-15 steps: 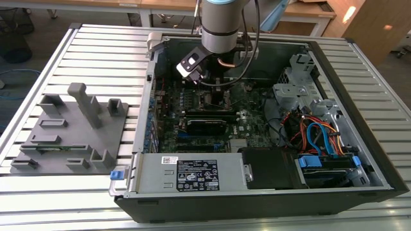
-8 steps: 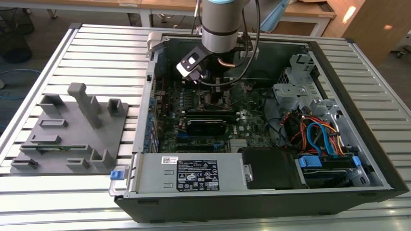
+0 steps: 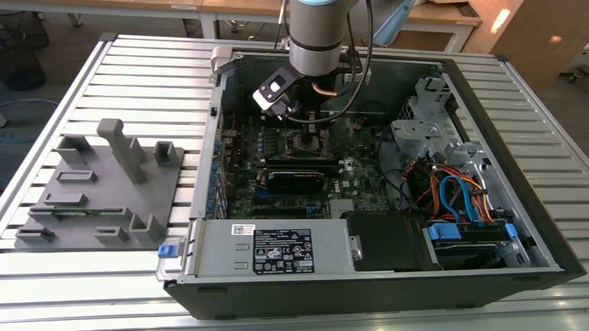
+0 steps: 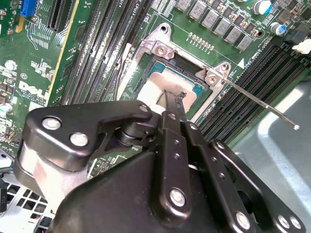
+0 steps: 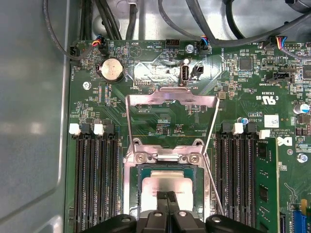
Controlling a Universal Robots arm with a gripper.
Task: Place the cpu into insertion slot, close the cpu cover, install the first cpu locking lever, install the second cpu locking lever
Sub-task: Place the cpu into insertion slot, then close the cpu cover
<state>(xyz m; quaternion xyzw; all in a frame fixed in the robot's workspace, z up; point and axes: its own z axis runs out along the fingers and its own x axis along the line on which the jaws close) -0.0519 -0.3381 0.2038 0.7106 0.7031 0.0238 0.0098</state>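
While cpu point(image 5: 170, 182) lies flat in insertion slot point(image 3: 308, 143), upper centre of exterior view, cpu cover point(image 5: 170, 97) open; fingers point(image 5: 163, 205) clenched, empty.

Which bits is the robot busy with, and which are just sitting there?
Busy with: cpu in its slot, open cover, lever, pincer.
Just sitting there: round battery, memory slots, grey stand, power box.

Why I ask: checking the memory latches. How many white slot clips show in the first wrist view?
4: clip and clip on one side of the insertion slot, clip and clip on the other. The gripper may hide more.
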